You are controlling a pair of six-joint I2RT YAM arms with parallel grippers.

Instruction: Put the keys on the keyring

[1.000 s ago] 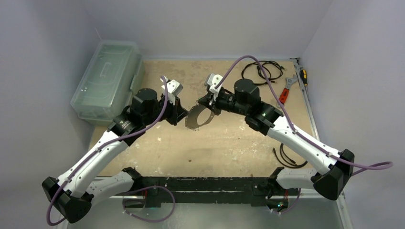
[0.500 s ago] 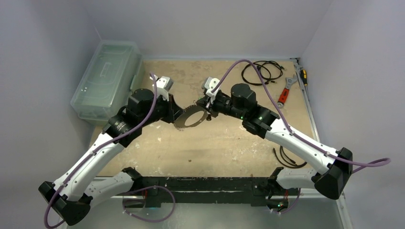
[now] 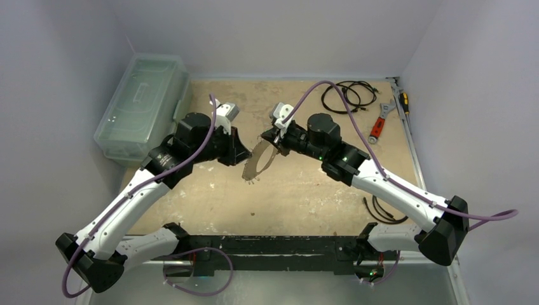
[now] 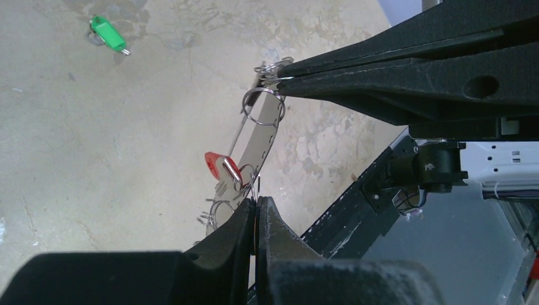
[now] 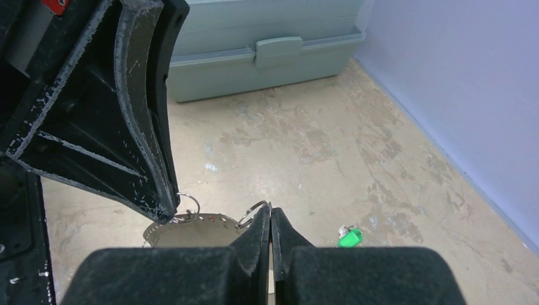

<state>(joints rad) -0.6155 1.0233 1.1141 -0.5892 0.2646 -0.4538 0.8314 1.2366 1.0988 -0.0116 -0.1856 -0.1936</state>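
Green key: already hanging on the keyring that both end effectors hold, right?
No. The green key lies on the table, off the keyring, as the left wrist view shows. The left end effector and right end effector do hold the keyring.

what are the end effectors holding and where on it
Both hold the keyring: left end effector partway along its rim, right end effector at one end.

Scuffed tan table (image 3: 305,190) held a clear bin (image 3: 143,105), green-tagged key (image 4: 108,33), black cable coil (image 3: 346,95), wrench (image 3: 379,124), screwdriver (image 3: 404,101).
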